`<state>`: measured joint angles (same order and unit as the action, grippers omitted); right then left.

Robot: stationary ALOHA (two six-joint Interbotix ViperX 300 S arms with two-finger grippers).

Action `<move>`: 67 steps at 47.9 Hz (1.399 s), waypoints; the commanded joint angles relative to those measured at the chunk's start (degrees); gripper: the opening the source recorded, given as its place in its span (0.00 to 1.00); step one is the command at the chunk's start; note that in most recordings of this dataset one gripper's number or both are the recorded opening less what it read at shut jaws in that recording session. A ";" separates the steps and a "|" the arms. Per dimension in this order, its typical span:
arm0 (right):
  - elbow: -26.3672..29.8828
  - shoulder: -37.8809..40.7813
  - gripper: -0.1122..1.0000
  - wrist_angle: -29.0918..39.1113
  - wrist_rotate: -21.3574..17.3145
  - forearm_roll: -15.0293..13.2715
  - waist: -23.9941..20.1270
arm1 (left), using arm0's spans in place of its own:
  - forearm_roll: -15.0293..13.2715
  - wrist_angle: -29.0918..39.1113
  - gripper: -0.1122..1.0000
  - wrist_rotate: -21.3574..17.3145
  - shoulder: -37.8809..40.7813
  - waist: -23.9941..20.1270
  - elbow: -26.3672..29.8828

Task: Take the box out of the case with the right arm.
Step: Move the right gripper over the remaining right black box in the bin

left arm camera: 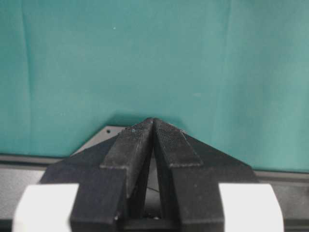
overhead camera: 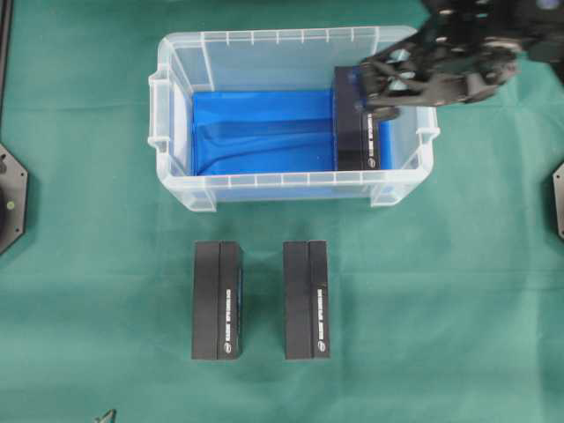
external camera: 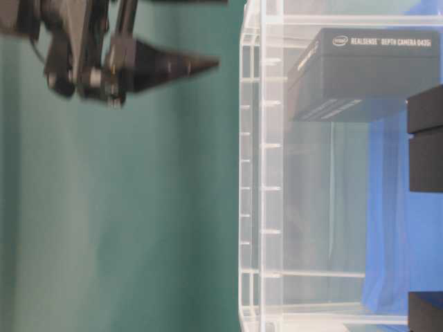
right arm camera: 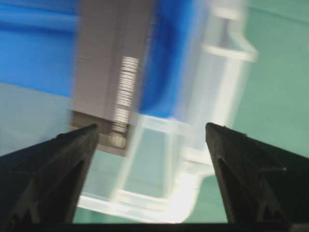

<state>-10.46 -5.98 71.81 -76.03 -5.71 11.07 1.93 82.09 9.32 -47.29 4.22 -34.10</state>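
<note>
overhead view: a clear plastic case (overhead camera: 291,189) stands on a green cloth-covered table (overhead camera: 458,308), near the table's far edge and about midway between its left and right edges. a blue sheet (overhead camera: 264,132) lines the bottom of the case. one black box (overhead camera: 357,141) lies inside the case near its right end wall, long axis running from the far wall toward the near wall, with white lettering along its right face. the right gripper (overhead camera: 388,92), a black lattice-framed tool, reaches in from the table's far right corner and hangs over the far end of this box; whether it touches the box cannot be told here.

right wrist view: the two black fingers (right arm camera: 53,169) of the right gripper stand spread wide apart with nothing between them. beyond them, blurred, are the box (right arm camera: 108,72), the blue sheet (right arm camera: 34,48) and the right end of the case (right arm camera: 227,53).

table-level view: the box (external camera: 367,69) shows through the clear wall of the case (external camera: 259,187), its white printed label legible. a blurred black gripper (external camera: 166,66) is outside the case.

overhead view, near half of the table: two more black boxes (overhead camera: 218,300) (overhead camera: 306,300) lie side by side outside the case, well apart from each other, both parallel to the one inside.

left wrist view: the left gripper (left arm camera: 153,121) has its fingertips pressed together, holding nothing, above bare green cloth (left arm camera: 145,58).
</note>
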 commanded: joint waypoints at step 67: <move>5.54 5.27 0.91 -1.76 -0.35 -0.53 -0.35 | 0.18 -0.18 0.12 0.09 0.18 -0.09 1.41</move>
<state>-5.36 0.09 70.31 -76.29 -6.15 10.72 2.02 82.09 9.32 -47.46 4.31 -34.10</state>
